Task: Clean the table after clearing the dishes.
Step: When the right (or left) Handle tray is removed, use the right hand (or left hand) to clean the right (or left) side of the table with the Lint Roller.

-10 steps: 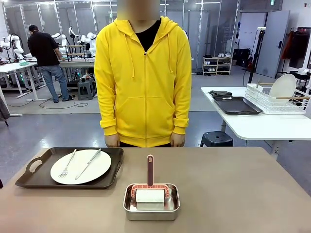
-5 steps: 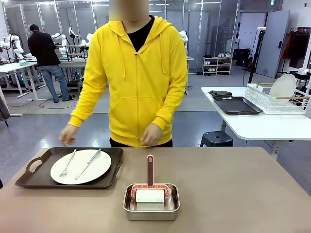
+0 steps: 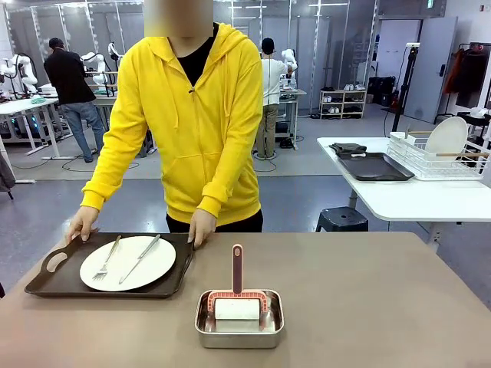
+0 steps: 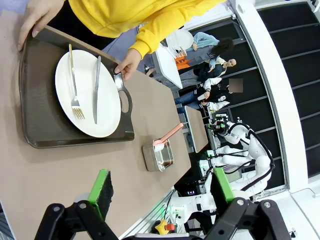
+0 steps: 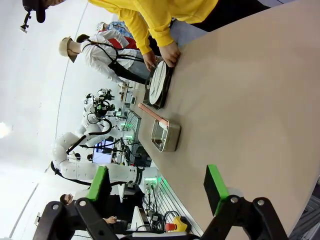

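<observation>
On the tan table (image 3: 368,291), at the left, lie the dishes: a white plate (image 3: 127,263) with a fork (image 3: 107,258) and a knife (image 3: 143,257) on a dark brown tray (image 3: 173,277). The person in yellow holds the tray's far edge with one hand (image 3: 80,225) at its left end and the other hand (image 3: 201,227) at its right corner. My left gripper (image 4: 161,186) hovers open above the table, short of the tray (image 4: 40,115) and plate (image 4: 87,95). My right gripper (image 5: 156,185) is open too, far from the plate (image 5: 159,82).
A small steel pan (image 3: 238,318) holding a pink-handled cleaning tool (image 3: 237,270) sits at the table's front middle. Beyond, on the right, stand a white side table (image 3: 414,199) with a wire rack (image 3: 437,157) and a dark tray (image 3: 372,166), and a stool (image 3: 341,219).
The person has leaned toward the picture's left and set both hands on the tray's far edge. Tray, plate and pan have not moved.
</observation>
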`<action>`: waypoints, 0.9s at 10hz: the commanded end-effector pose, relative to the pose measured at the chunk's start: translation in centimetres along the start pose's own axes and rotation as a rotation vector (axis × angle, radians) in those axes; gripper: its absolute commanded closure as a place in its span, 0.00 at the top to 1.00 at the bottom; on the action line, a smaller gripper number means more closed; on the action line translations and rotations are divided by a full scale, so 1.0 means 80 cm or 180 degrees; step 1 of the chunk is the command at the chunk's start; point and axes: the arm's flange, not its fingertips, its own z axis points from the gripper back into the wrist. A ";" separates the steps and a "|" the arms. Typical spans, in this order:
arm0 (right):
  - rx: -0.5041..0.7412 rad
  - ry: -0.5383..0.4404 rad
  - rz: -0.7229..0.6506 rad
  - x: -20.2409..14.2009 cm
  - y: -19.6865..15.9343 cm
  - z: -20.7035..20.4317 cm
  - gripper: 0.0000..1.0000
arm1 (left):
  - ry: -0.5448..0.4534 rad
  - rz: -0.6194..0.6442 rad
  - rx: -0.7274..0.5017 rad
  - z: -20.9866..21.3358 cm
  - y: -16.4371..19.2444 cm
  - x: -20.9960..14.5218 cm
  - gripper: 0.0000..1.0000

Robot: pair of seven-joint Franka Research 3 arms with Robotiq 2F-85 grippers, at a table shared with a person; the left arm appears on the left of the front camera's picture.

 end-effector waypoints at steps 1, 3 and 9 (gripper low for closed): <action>0.0007 -0.0034 -0.0011 -0.005 0.009 -0.004 0.95 | -0.0003 -0.0008 -0.0012 0.004 -0.002 -0.002 1.00; 0.0007 -0.0034 -0.0011 -0.005 0.009 -0.004 0.95 | -0.0003 -0.0008 -0.0012 0.004 -0.002 -0.002 1.00; 0.0007 -0.0034 -0.0011 -0.005 0.009 -0.004 0.95 | -0.0003 -0.0008 -0.0012 0.004 -0.002 -0.002 1.00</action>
